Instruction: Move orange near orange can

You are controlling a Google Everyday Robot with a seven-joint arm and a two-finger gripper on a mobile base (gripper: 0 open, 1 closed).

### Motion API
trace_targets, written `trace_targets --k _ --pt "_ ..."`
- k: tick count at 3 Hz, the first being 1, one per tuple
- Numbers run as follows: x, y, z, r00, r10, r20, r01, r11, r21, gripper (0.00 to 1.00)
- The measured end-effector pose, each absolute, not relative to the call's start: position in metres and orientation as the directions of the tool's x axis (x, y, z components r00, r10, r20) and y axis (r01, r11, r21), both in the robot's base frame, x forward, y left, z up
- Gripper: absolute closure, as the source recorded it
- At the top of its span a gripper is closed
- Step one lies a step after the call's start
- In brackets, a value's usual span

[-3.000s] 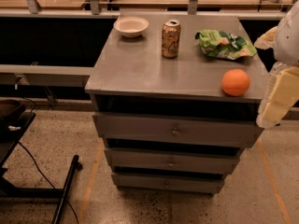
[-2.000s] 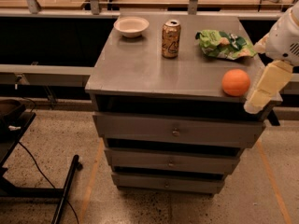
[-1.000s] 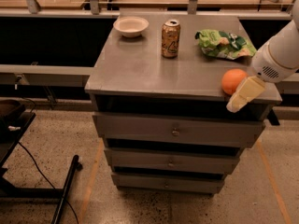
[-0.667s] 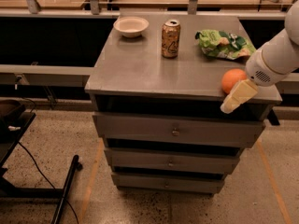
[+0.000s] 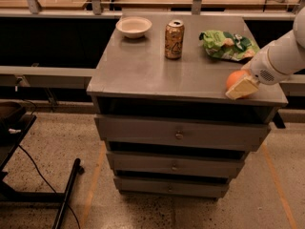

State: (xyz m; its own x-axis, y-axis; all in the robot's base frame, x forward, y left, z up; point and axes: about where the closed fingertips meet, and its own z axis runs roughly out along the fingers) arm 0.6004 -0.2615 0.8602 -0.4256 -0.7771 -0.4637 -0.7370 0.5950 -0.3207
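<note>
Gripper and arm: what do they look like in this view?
The gripper is a pale cream, flat-faced wedge at the front right of the grey cabinet top, beside the round bright orange fruit. The arm behind it is a smooth white rounded cylinder with a patch of small dark dots near the wrist. No cables show.

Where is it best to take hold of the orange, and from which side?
Probably across its widest middle, coming from the front right, where the gripper is beside it. The orange is round and smooth, so a grip off the middle could slip. The green bag lies behind it.
</note>
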Motion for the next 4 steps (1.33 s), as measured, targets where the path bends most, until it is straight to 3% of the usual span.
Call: trace_targets --k 2,3,4 --pt "0.616 -0.263 0.895 -0.327 -0.771 -0.547 -0.738 0.569 -0.361 0.88" --pt "0.632 -0.251 0.914 -0.301 -0.775 -0.555 -0.726 0.564 -0.394 1.00" --pt "0.634 -0.249 0.914 -0.299 -0.776 -0.556 -0.727 0.563 -0.394 1.00"
